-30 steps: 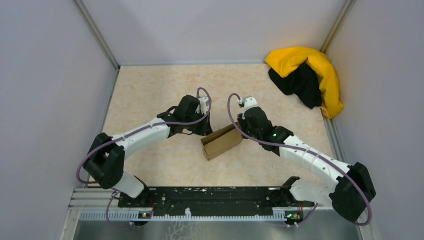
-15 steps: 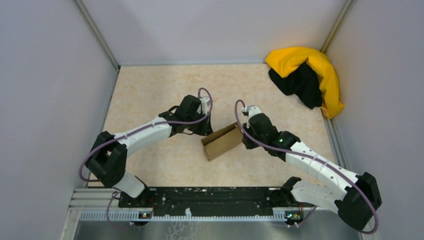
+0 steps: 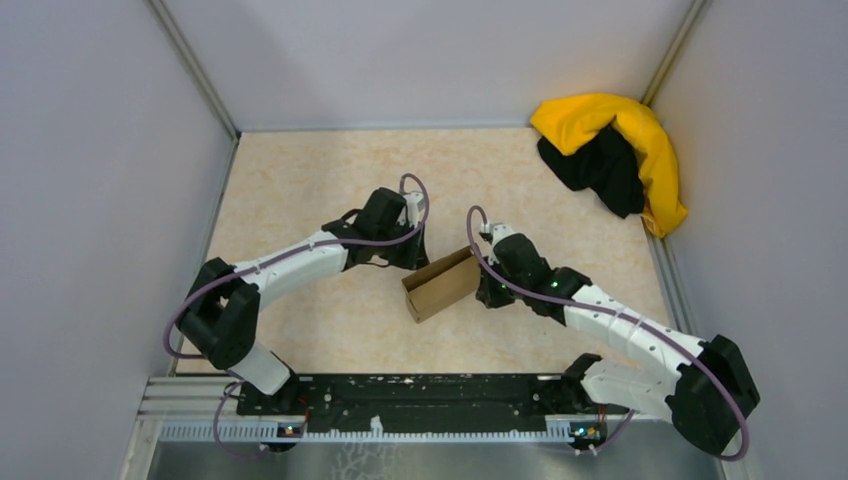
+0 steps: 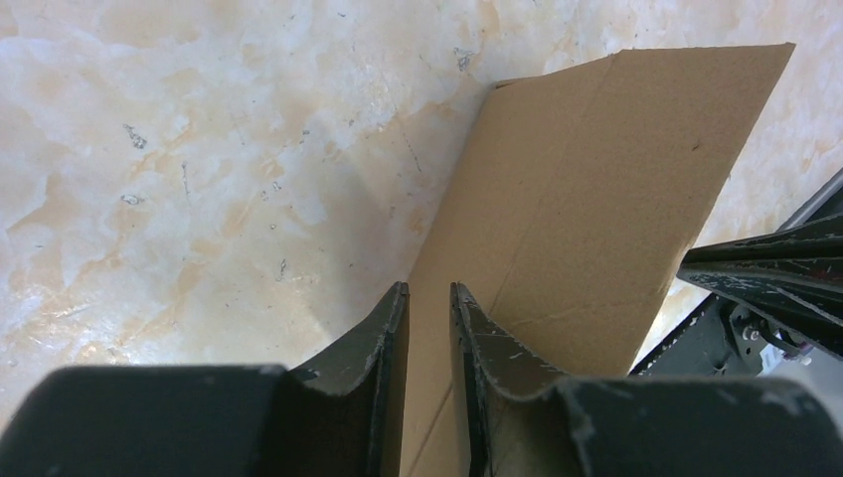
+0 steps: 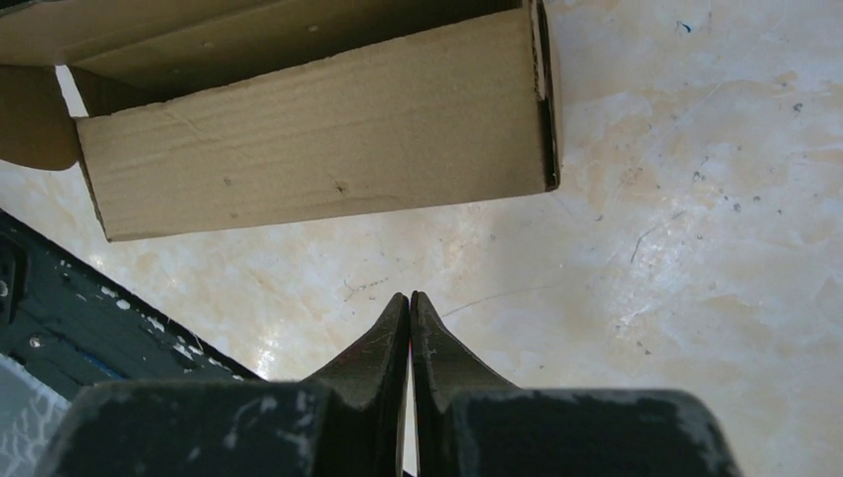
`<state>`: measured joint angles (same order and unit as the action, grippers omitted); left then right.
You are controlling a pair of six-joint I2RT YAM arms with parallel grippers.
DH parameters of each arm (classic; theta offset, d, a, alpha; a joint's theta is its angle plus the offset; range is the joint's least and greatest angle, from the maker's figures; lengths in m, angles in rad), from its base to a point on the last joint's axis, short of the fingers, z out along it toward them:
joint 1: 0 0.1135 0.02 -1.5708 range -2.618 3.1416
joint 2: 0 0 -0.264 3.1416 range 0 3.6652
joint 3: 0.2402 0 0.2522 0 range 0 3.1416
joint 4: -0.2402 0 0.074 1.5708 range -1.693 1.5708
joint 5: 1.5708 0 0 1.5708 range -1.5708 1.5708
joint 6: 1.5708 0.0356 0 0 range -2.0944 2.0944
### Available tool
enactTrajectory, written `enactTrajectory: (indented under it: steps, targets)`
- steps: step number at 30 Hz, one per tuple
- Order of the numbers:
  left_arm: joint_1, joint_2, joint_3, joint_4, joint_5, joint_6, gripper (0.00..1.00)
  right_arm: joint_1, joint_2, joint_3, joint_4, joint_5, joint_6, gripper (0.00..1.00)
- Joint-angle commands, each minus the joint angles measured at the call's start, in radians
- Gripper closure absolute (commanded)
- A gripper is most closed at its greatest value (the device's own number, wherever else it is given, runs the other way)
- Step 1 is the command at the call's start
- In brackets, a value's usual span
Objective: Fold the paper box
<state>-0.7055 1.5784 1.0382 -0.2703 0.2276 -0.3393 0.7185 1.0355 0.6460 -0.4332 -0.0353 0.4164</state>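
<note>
The paper box (image 3: 443,284) is a brown cardboard box, partly folded, lying at an angle in the middle of the table. My left gripper (image 3: 414,261) is at its far left end. In the left wrist view the jaws (image 4: 427,288) stand narrowly apart with a wall of the paper box (image 4: 596,189) running between them. My right gripper (image 3: 486,296) is beside the box's right end and apart from it. The right wrist view shows its fingers (image 5: 410,295) pressed together on nothing, over bare table just short of the paper box's side wall (image 5: 318,129).
A yellow-and-black cloth heap (image 3: 615,155) lies in the far right corner. Grey walls enclose the table on three sides. The black rail (image 3: 420,395) carrying the arm bases runs along the near edge. Part of the right arm (image 4: 775,273) shows beyond the box.
The right gripper has closed and drawn down and back from the box's upper right end to its right side. The left gripper and the box have stayed in place.
</note>
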Motion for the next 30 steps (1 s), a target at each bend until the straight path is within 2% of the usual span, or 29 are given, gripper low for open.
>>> enactTrajectory:
  steps: [1, 17, 30]
  targets:
    - [-0.011, 0.012, 0.037, 0.004, 0.000, 0.014, 0.73, 0.010, 0.024, 0.007, 0.109, -0.030, 0.028, 0.98]
    - [-0.047, 0.029, 0.036, 0.007, -0.018, 0.006, 0.73, 0.010, 0.104, 0.008, 0.181, -0.007, 0.029, 1.00]
    - [-0.053, 0.039, 0.017, 0.004, -0.048, 0.000, 0.73, 0.011, 0.191, 0.079, 0.205, -0.009, 0.020, 1.00]
